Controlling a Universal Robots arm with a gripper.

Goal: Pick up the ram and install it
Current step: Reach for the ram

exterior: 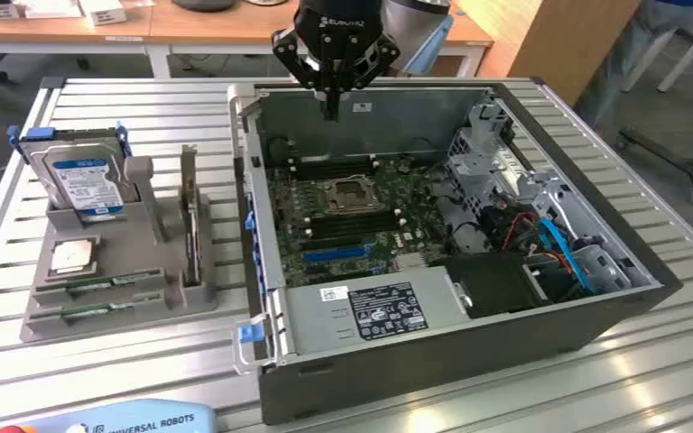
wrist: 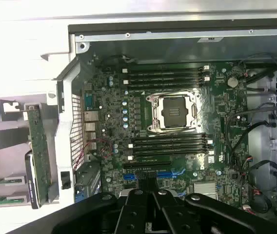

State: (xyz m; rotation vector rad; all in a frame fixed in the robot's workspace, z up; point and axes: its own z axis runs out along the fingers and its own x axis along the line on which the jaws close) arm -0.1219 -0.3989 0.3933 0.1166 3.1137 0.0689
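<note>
Exterior view shows you the gripper point(exterior: 331, 112) with fingers pressed together and empty, hanging above the open computer case point(exterior: 467, 361); the ram point(exterior: 97, 287) sits apart in the grey holder point(exterior: 190, 299).

Ram point(exterior: 97, 287) in holder point(exterior: 124, 325) beside computer case point(exterior: 467, 354)

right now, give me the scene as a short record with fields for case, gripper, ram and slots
case: open, motherboard exposed
gripper: above the case's far side, jaws shut, holding nothing
ram: two green sticks lying in the gray holder, at the exterior view's left of the case
memory slots: black, look empty
</note>
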